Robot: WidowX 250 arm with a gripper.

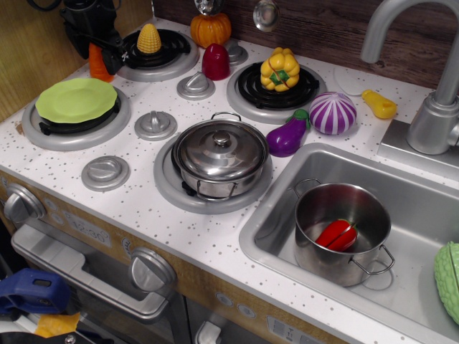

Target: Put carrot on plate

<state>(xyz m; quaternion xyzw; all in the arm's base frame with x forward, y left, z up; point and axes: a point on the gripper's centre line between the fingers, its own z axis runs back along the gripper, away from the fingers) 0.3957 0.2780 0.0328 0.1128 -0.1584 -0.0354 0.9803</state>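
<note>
Toy kitchen counter, white and speckled, seen from above. The black gripper [97, 44] stands at the far left corner, low over the carrot [95, 63], a ridged orange plastic cone standing on the counter beside the rear left burner; the gripper hides the carrot's top, and its fingers are spread, not closed on the carrot. The plate [75, 98], round, lime green and glossy with a wavy rim, rests on the front left burner, near the carrot but apart from it. A yellow ridged corn cone [148, 38] sits on the rear left burner, and an orange pumpkin [210, 29] stands against the dark wood back wall. A yellow pepper [280, 69] occupies the rear right burner. A lidded steel pot [219, 154], polished and round, fills the front burner. A purple eggplant [287, 136] lies touching a purple-and-white striped onion [332, 112]. In the steel sink [269, 229] an open steel pot [343, 233] with 2 handles holds 1 red pepper [337, 234]. The writing "12:30" is legible on the oven's front panel.
</note>
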